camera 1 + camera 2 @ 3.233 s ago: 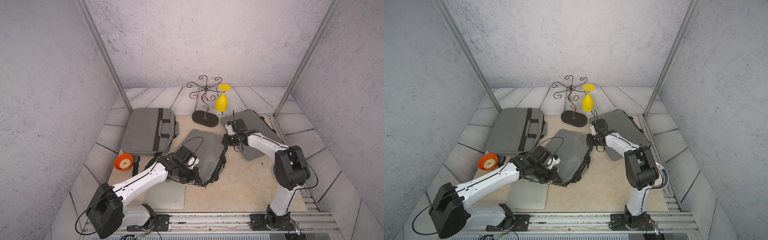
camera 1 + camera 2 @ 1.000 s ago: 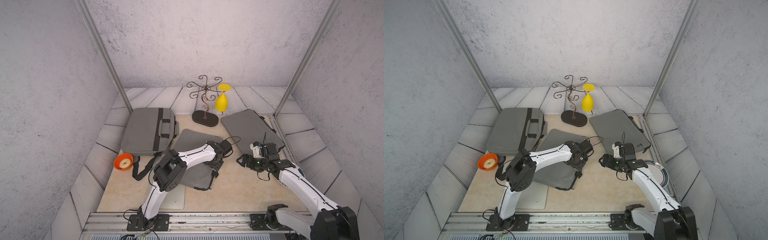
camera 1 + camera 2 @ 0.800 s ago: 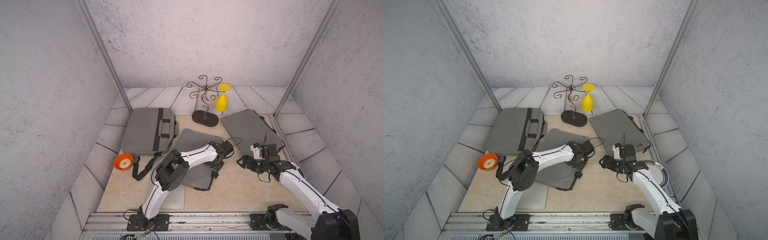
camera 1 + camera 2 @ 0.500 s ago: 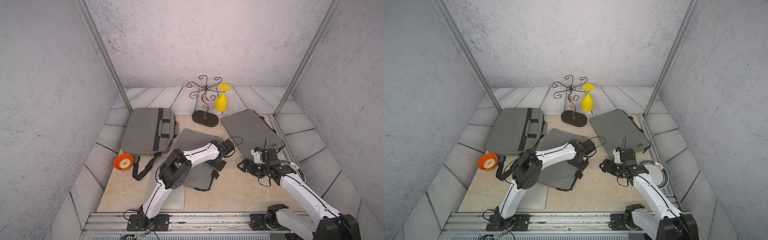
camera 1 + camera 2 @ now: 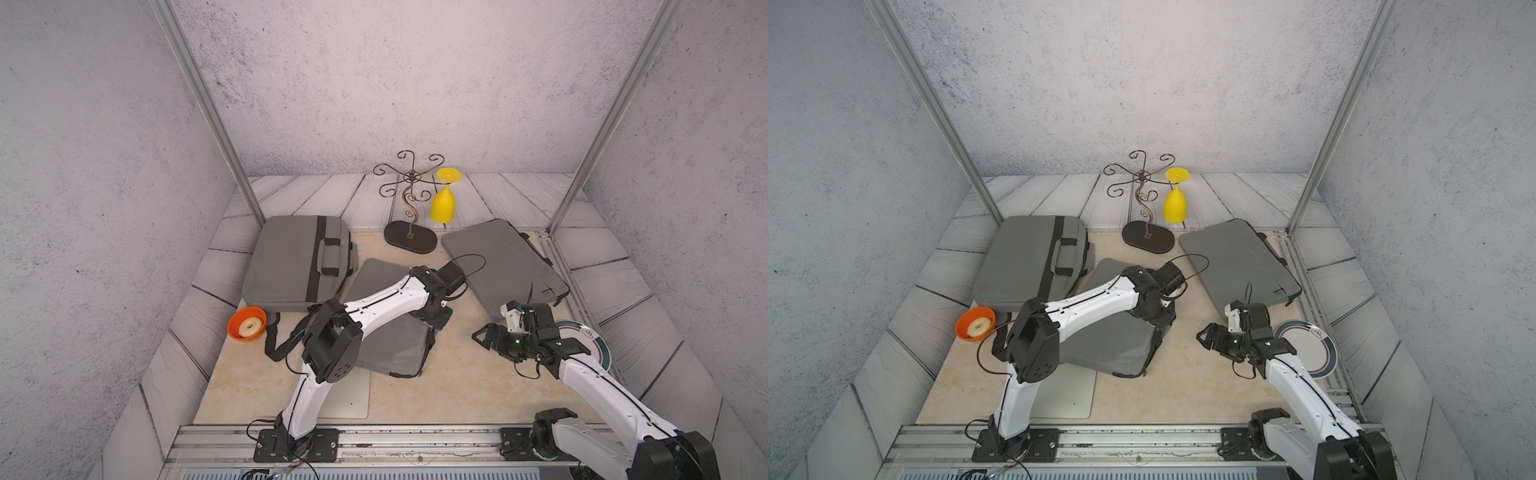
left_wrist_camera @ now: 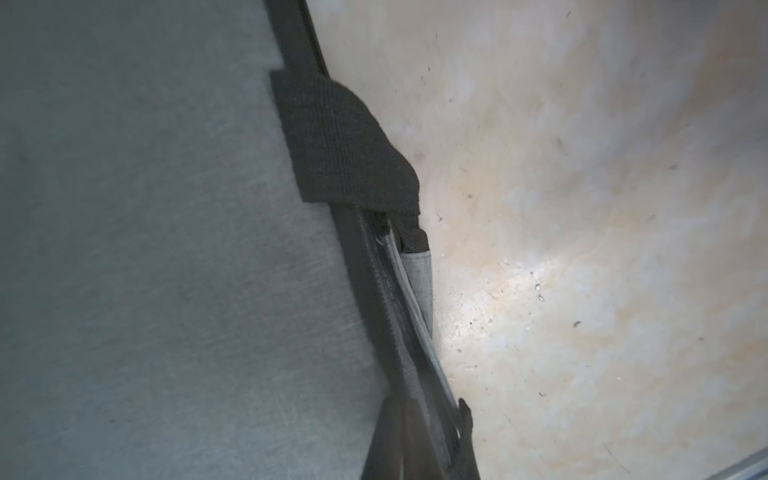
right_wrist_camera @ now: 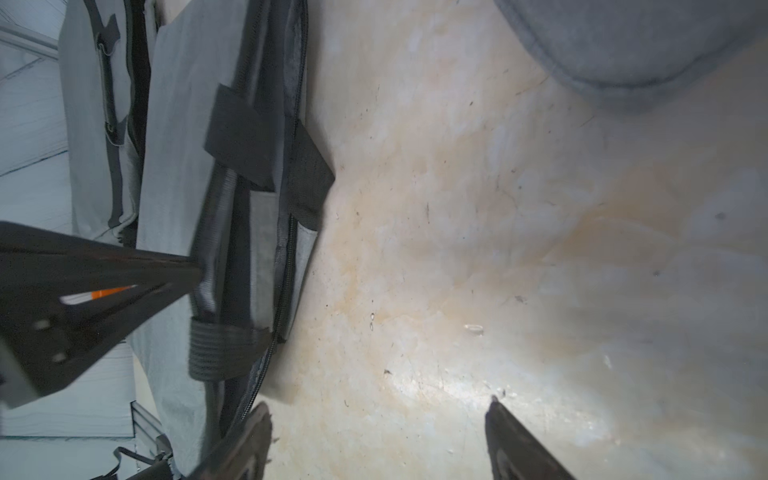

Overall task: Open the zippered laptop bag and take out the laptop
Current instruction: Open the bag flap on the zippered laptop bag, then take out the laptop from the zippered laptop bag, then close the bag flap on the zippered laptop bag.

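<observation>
The grey laptop bag lies flat mid-table, its right long edge carrying the zip and a grey handle between black tabs. My left gripper reaches over the bag and is shut on that edge beside the handle. My right gripper hangs open over bare table to the bag's right, holding nothing. A flat pale slab lies partly under the bag's near end; I cannot tell whether it is the laptop.
A second grey bag with handles lies back left. A grey sleeve lies back right. Behind them stand a wire rack and a hanging yellow glass. An orange bowl sits left, and a plate sits under my right arm.
The left arm swung from the bag's near right corner to its right edge, and its gripper shut there. The right gripper drew back from the bag's far right corner towards the near right.
</observation>
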